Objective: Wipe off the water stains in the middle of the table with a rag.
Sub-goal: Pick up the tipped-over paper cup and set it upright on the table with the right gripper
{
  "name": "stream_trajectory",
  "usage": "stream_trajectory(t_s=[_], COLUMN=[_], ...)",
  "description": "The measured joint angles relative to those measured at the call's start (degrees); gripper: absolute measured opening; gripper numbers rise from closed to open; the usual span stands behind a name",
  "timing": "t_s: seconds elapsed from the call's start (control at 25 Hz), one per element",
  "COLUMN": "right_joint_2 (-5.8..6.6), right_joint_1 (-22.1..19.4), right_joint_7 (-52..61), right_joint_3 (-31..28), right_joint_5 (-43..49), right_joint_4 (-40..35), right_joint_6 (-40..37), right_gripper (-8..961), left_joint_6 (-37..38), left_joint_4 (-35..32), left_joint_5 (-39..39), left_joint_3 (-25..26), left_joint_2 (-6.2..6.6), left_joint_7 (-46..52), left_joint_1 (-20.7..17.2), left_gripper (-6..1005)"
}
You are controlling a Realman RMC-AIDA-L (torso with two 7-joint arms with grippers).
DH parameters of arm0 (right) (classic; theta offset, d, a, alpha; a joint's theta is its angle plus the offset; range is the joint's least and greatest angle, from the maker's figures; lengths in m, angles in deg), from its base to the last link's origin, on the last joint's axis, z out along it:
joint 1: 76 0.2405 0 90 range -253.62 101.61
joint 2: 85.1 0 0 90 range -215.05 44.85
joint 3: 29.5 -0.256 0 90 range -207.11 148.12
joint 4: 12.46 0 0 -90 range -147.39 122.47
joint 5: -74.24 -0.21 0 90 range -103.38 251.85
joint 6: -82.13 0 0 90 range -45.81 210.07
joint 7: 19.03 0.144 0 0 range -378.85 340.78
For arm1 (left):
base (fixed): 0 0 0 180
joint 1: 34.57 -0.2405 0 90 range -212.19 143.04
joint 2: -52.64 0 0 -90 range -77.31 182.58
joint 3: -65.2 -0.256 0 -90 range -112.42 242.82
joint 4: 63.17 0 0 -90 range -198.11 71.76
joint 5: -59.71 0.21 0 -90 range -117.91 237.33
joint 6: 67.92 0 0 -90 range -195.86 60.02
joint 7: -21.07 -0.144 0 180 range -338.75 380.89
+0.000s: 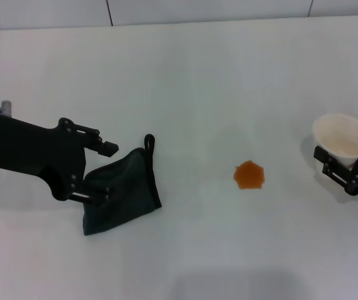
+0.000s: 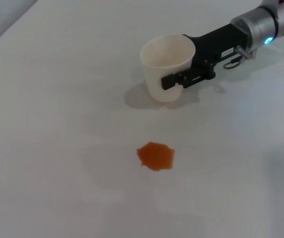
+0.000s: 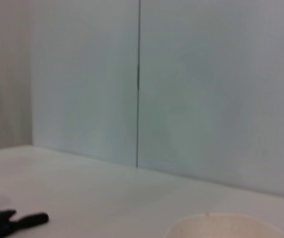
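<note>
1. The table [image 1: 216, 75] is plain white, and a pale panelled wall [image 3: 206, 99] stands behind its far edge.
2. The rag [image 1: 125, 187], dark blackish-green and folded, lies on the table's left part in the head view, with a thin cord loop [image 1: 149, 142] at its far corner.
3. The left gripper [image 1: 97, 172] reaches in from the left, low at the rag's left edge. One finger lies past the rag's far side and the other rests at its near-left edge, so the jaws stand parted with the rag's edge between them. Whether they press the cloth cannot be told.
4. The stain [image 1: 249, 175], a small orange-amber blotch with jagged edges, sits near the middle of the table, well apart from the rag and to its right.
5. In the left wrist view the stain [image 2: 155, 156] lies bare on the table [image 2: 42, 148], with the cup [image 2: 167, 67] beyond it.
6. A white paper cup [image 1: 343, 139] stands upright at the right side of the table.
7. The right gripper [image 1: 344, 169] is closed around the cup's lower wall, one finger on each side, as the left wrist view shows [image 2: 191, 77].
8. The cup's rim [image 3: 231, 225] shows in the right wrist view, and the rag [image 3: 13, 220] lies far off on the table.
</note>
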Motion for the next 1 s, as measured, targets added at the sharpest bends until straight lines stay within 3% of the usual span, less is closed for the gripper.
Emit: stream_trajectory(t_s=[0.52, 1.0], right_joint_2=[-0.08, -0.05], right_joint_1=[0.6, 0.4], right_joint_7=[-2.9, -2.7], right_joint_3=[0.1, 0.3], right_joint_5=[-2.9, -2.8], right_joint_4=[2.9, 3.2], right_joint_6=[2.0, 3.6], right_gripper=[553, 621], left_joint_6=[-0.1, 0.0], left_joint_4=[-0.3, -0.5], left_joint_5=[0.7, 0.7], left_joint_3=[-1.5, -2.4], left_joint_2=[-0.04, -0.04], left_joint_7=[-0.1, 0.2], left_joint_1=[0.6, 0.6], left_gripper=[719, 719])
